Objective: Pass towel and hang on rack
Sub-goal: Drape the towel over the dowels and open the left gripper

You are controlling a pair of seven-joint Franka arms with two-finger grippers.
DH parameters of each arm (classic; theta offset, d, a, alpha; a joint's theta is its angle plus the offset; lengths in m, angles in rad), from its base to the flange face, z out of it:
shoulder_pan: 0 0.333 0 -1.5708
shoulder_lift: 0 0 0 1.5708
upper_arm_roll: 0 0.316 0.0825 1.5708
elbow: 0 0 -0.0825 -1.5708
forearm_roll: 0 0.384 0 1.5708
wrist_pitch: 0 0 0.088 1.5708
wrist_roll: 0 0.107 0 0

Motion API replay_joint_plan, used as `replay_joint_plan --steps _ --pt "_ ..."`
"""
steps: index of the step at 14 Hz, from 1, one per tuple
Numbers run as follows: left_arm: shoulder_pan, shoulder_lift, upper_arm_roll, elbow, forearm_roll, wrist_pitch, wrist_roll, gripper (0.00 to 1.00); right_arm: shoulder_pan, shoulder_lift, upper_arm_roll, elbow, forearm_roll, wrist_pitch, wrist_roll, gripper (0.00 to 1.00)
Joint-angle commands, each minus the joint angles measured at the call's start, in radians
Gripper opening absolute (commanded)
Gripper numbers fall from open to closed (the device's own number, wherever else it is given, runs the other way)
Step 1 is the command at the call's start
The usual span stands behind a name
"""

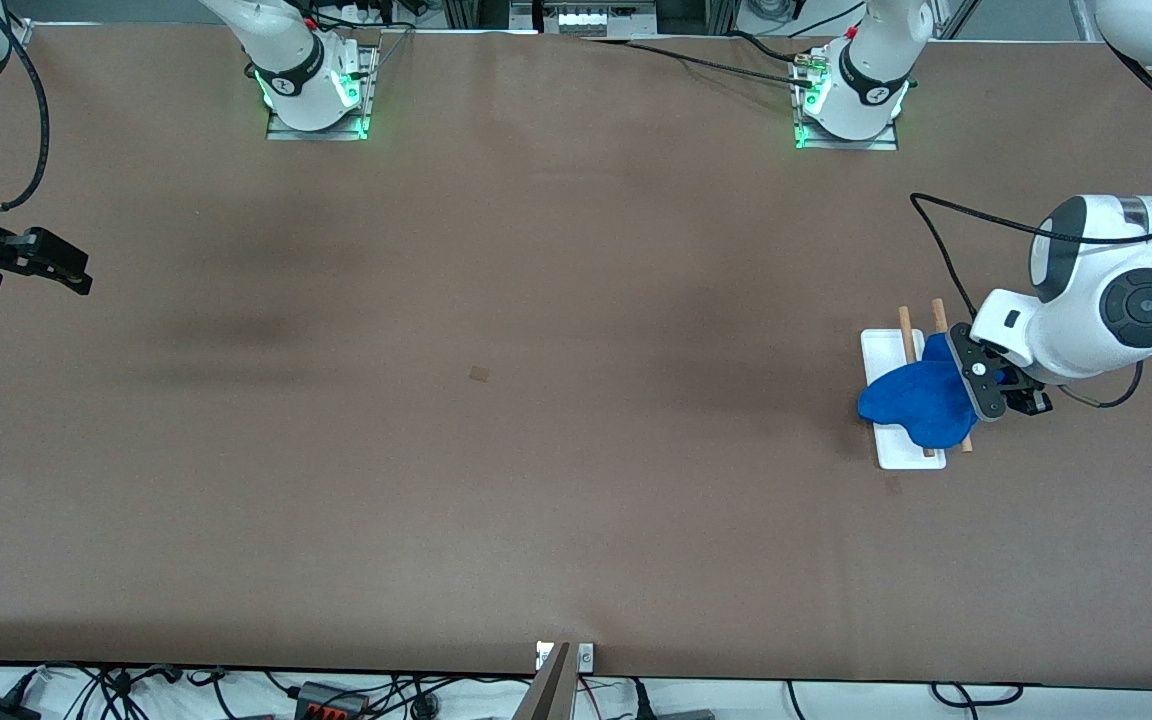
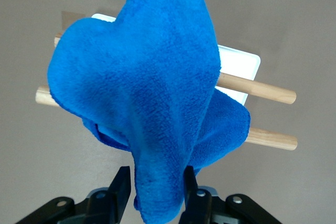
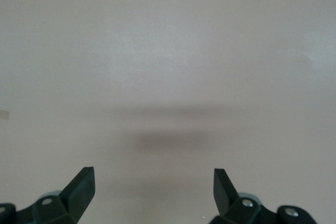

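Front view shows you the left gripper [image 1: 976, 383] opening to let go of the blue towel [image 1: 916, 400] over the rack [image 1: 901, 410] near the left arm's table edge; the right gripper [image 3: 153, 187] waits, fingers spread.

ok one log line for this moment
left claw: opening to release towel, over rack | towel: draped on rods | right claw: open, waiting

Royal-blue towel [image 1: 914, 400]; white rack [image 1: 884, 352], 2 light-brown rods; brown table [image 1: 496, 480]
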Motion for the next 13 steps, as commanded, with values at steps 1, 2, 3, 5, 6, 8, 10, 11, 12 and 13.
replay_joint_plan --steps 1,2,3,5,6,8,10,11,12,13 --pt "0.012 -0.017 -0.010 0.030 0.005 -0.057 0.029 0.50 -0.002 0.002 -0.003 0.026 0.003 -0.004 -0.022 1.00" --pt "0.012 -0.017 -0.010 0.042 0.005 -0.077 0.035 0.50 -0.002 0.000 -0.003 0.027 0.003 -0.004 -0.024 1.00" --pt "0.012 -0.017 -0.012 0.062 0.004 -0.114 0.036 0.50 -0.002 0.000 -0.003 0.027 0.003 -0.004 -0.022 1.00" --pt "0.011 -0.017 -0.012 0.102 -0.020 -0.169 0.036 0.50 0.002 0.003 -0.003 0.033 0.005 -0.004 -0.020 1.00" --pt "0.011 -0.017 -0.012 0.125 -0.027 -0.192 0.036 0.50 0.007 0.003 -0.005 0.034 0.010 -0.004 -0.010 1.00" --pt "0.012 -0.017 -0.010 0.159 -0.063 -0.229 0.031 0.47 0.007 0.003 -0.002 0.034 0.011 -0.004 0.013 1.00" --pt "0.011 -0.017 -0.010 0.183 -0.079 -0.260 0.007 0.46 -0.002 0.003 0.001 0.034 0.011 -0.006 0.012 1.00" --pt "0.012 -0.022 -0.009 0.185 -0.102 -0.265 -0.016 0.46 -0.005 0.000 0.003 0.034 0.011 -0.007 0.012 1.00" --pt "0.014 -0.033 -0.009 0.189 -0.117 -0.265 -0.030 0.46 -0.010 0.000 0.004 0.034 0.011 -0.007 0.010 1.00" --pt "0.014 -0.036 -0.009 0.218 -0.129 -0.275 -0.064 0.46 -0.013 -0.001 0.006 0.034 0.013 -0.009 0.010 1.00"
